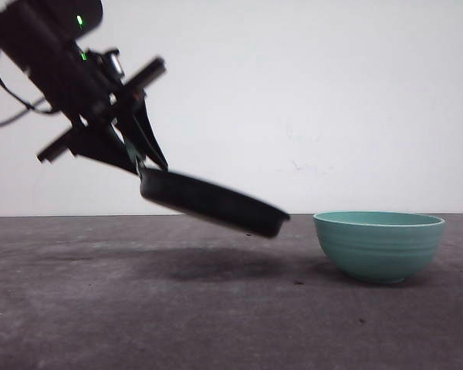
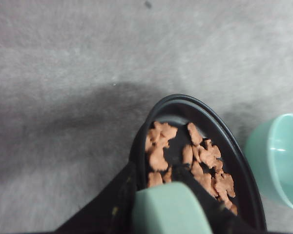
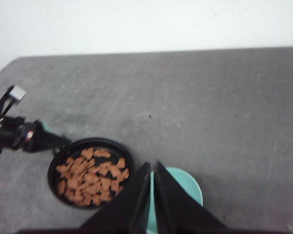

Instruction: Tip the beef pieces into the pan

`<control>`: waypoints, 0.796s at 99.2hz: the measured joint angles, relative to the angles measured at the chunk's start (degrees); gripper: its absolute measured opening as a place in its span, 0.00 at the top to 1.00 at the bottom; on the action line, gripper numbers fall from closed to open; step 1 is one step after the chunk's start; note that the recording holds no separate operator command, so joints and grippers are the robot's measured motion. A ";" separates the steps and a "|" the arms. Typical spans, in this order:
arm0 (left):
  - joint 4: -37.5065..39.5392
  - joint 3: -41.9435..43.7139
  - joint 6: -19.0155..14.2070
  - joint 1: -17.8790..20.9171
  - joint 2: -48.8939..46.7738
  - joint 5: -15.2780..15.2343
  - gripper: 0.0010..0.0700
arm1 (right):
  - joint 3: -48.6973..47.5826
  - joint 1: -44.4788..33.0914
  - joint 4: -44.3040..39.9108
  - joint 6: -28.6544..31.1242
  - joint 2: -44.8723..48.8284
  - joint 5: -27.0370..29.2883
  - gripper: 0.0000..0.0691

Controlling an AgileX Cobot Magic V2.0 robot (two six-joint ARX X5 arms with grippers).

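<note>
black pan (image 1: pixel 216 202) aloft, pinched at handle by left gripper (image 1: pixel 139 166), tilted away so beef pieces (image 3: pixel 90 176) stay inside. right gripper (image 3: pixel 152 195) pressed together above teal bowl (image 1: pixel 379 245), idle.

The pan (image 1: pixel 216 202) hangs tilted above the left-middle of the counter (image 1: pixel 139 324), with open air beneath it. Just right of its lowered rim stands the bowl (image 1: pixel 379 245), leaving only a narrow gap between them. The near counter lies open.
</note>
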 joint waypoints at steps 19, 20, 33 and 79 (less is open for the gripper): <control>0.37 0.00 0.72 0.02 4.11 0.68 0.87 | 0.00 0.00 -2.05 -0.37 -1.95 1.36 0.99; 0.33 0.00 0.74 0.04 4.22 0.77 0.87 | 0.00 0.00 -2.05 -0.37 -1.99 1.36 0.99; -0.59 0.13 0.90 0.02 4.61 1.05 0.84 | 0.00 0.00 -2.05 -0.48 -2.25 1.36 0.99; -4.96 0.17 0.35 1.97 -3.65 -5.18 0.01 | -0.04 0.00 0.74 -1.57 -2.12 1.40 0.99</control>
